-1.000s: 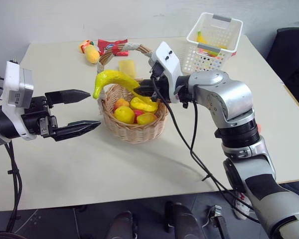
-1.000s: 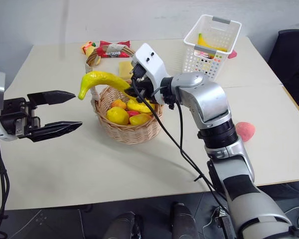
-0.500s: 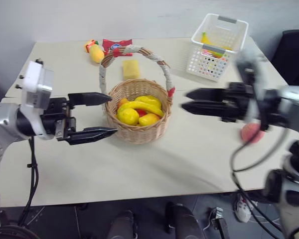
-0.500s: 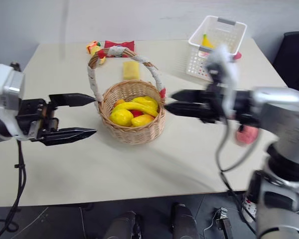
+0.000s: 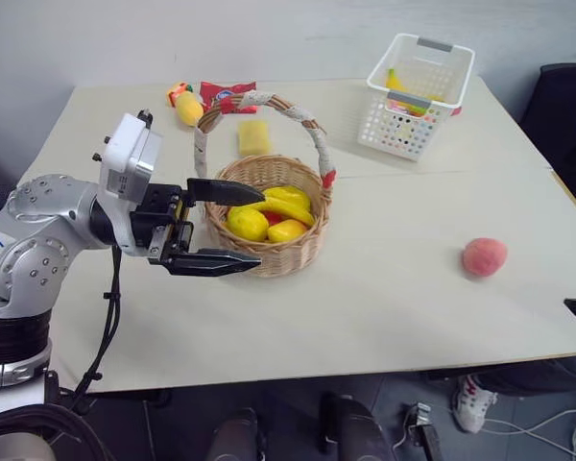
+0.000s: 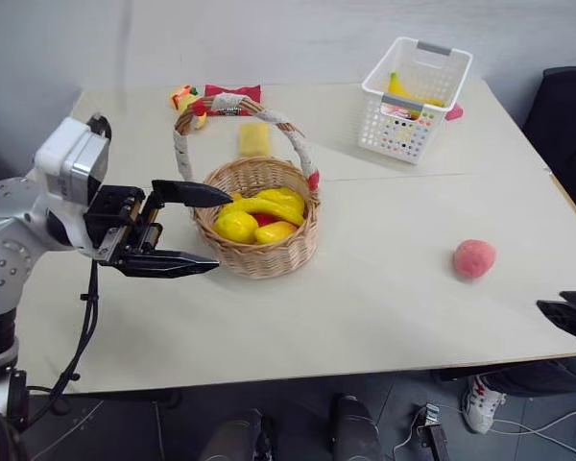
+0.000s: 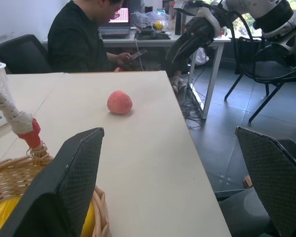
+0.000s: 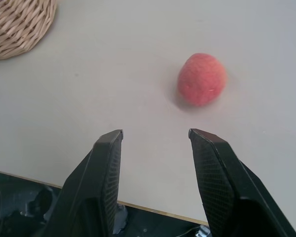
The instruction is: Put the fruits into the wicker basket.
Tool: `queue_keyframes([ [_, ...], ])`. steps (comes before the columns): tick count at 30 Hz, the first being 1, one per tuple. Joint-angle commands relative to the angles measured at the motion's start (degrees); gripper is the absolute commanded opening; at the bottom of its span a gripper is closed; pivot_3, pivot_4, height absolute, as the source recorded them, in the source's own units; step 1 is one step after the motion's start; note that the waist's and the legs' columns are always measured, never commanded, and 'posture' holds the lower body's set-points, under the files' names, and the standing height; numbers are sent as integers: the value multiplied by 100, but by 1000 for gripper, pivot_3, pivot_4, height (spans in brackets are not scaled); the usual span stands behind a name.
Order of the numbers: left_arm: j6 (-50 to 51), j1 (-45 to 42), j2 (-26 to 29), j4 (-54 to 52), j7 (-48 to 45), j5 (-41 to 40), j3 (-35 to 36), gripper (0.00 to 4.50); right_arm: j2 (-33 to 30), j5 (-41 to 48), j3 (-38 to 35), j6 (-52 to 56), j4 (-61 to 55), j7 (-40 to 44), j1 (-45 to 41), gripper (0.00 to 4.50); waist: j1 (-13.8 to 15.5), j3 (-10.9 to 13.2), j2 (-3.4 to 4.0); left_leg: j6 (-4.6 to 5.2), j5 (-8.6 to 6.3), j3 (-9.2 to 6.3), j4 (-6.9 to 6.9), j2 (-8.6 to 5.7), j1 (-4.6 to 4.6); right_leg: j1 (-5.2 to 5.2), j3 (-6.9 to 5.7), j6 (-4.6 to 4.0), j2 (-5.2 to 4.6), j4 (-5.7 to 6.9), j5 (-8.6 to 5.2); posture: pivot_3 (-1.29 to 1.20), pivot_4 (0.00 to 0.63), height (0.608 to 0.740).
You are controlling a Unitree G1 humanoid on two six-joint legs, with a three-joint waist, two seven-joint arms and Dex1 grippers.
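The wicker basket (image 5: 286, 254) stands mid-table, its taped handle arching over it. The yellow banana (image 5: 280, 205) lies inside on other yellow toy fruit. The pinkish-red peach (image 5: 484, 256) rests alone on the table to the right, also seen as the peach (image 8: 202, 79) ahead of my right gripper (image 8: 157, 133). That gripper is open, empty, and hangs at the table's right front edge (image 6: 566, 317). My left gripper (image 5: 261, 228) is open and level, its fingers reaching across the basket's left front side. Contact with the wicker cannot be made out.
A white lattice basket (image 5: 418, 82) stands at the back right. A yellow sponge (image 5: 252, 136), a red snack packet (image 5: 226, 93) and a small toy fruit (image 5: 182, 101) lie behind the wicker basket. A person (image 7: 81, 42) sits at a desk beyond the table's right end.
My right gripper let go of the banana, which now lies in the basket, and swung off to the table's right front edge. My left gripper moved right, up to the basket.
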Motion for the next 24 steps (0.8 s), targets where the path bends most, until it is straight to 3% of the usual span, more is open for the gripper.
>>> queue_keyframes([
  [1, -37, -94, -55, -129, 28, -23, 62, 4500, -7, -69, 400, -369, 351, -401, -288, 2816, -31, 0, -1, 0, -1, -4, 1, 11, 4, 0, 0, 0, -2, 1, 0, 0, 150, 740],
  [6, 105, -69, -149, -372, 224, -151, 92, 4500, -62, -486, 1748, -1155, 1134, -1140, -1121, 4477, -59, -1, -2, 1, 0, -7, 2, 15, -2, -8, -4, -1, -2, 22, 0, 0, 150, 740],
  [13, 260, 66, -188, -648, 513, -296, 218, 4500, 83, -1051, 3370, -2020, 2945, -1923, -2736, 4477, -50, 0, 1, 2, 1, -6, 8, 7, -6, -11, -6, 0, -4, 24, 0, 0, 150, 740],
  [19, 297, 125, -148, -742, 652, -322, 274, 4500, 330, -905, 3910, -2013, 3779, -1938, -3517, 4477, -57, 0, 1, 1, 1, -12, 8, 13, -10, -10, -14, 0, -4, 20, 0, 0, 150, 740],
  [24, 330, 174, -91, -824, 727, -347, 348, 4500, 540, -1353, 4472, -2373, 4510, -2301, -3915, 4477, -64, 0, 1, 1, 1, -12, 8, 23, -11, -10, -15, 0, -3, 19, 0, 0, 150, 740],
])
